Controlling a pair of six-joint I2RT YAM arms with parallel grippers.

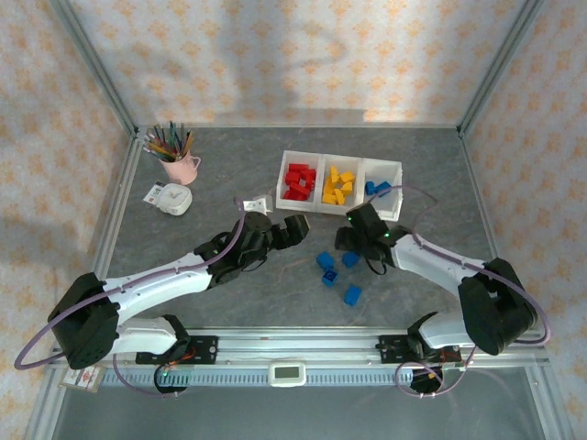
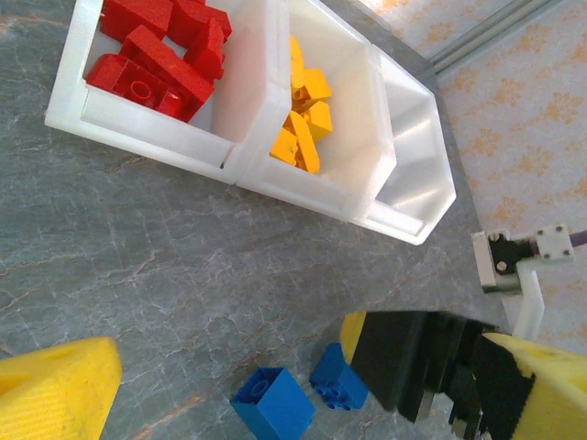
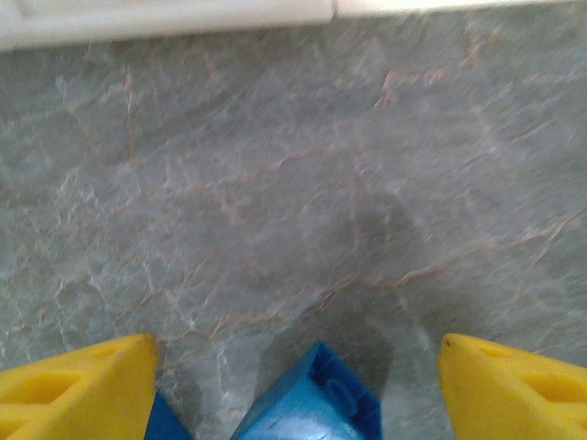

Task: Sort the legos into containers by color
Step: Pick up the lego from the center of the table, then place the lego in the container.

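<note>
Red legos [image 1: 298, 181] and yellow legos [image 1: 337, 186] are in the containers [image 1: 339, 157] (some blue too). Four loose blue legos [image 1: 326, 261] wait just in front of the containers. The right gripper [image 3: 295, 353] has its jaws apart around one. The left gripper [image 1: 295, 227] has its jaws wide apart, empty.

The left gripper [image 1: 298, 227] and right gripper [image 1: 350, 240] crowd the middle just in front of the containers [image 1: 341, 209], leaving only a narrow gap between them. 4 blue legos [image 1: 326, 261] litter the lane just nearer. A pink mug [image 1: 181, 168] and a white clock [image 1: 174, 199] block the far left, while the table [image 1: 275, 307] lies bare along its near strip.
</note>
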